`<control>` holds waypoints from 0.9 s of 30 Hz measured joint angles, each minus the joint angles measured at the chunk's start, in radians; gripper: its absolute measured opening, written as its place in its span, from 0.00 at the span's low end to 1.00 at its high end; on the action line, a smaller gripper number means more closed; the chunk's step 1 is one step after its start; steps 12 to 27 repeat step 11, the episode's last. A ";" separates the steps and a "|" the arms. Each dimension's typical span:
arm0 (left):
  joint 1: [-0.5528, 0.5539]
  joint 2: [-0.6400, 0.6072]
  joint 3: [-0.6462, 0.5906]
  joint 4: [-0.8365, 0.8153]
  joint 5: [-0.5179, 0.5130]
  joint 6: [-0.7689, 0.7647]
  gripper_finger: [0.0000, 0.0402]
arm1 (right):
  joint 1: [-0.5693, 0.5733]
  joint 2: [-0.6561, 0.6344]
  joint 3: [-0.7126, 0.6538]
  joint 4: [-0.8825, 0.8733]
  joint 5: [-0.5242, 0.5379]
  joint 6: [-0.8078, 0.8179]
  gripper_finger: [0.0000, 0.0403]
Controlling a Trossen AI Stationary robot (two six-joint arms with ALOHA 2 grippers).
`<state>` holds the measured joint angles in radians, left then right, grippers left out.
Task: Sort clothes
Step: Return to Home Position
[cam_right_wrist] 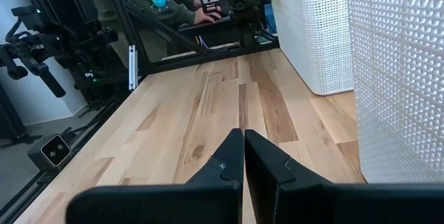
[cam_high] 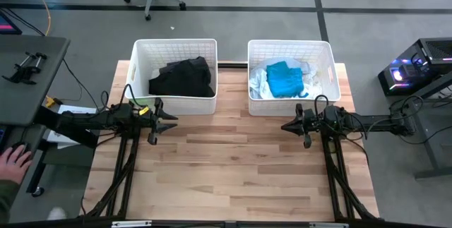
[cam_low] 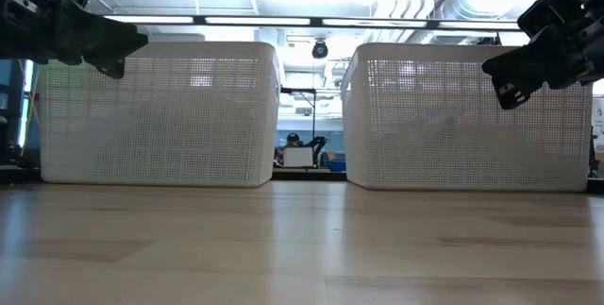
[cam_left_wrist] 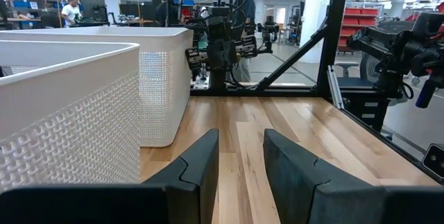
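Left end effector (cam_left_wrist: 239, 135) agape, right end effector (cam_right_wrist: 243, 132) closed and empty, both above table (cam_high: 233, 171) beside baskets (cam_high: 175, 42) of clothes (cam_high: 182, 78)

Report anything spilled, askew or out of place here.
Nothing stands out. Black clothes lie in the left basket, blue and white clothes in the right basket, none on the table. The left gripper and right gripper hover empty.

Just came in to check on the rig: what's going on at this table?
Neither arm holds anything. The left claw, open, and the right claw, shut, hover over the wooden table in front of the baskets. The black clothes lie in the left basket; a bright blue garment and pale ones lie in the right basket. Sorting looks done.
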<state>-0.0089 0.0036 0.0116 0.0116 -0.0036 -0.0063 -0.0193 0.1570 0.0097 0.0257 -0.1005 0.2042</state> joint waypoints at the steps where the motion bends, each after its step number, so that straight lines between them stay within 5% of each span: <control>1: 0.000 0.000 0.000 0.000 0.000 0.000 0.26 | 0.000 0.000 0.000 0.000 0.000 0.001 0.00; 27: 0.000 0.000 0.000 0.000 0.000 0.000 0.26 | 0.000 0.000 0.000 0.000 0.000 0.003 0.00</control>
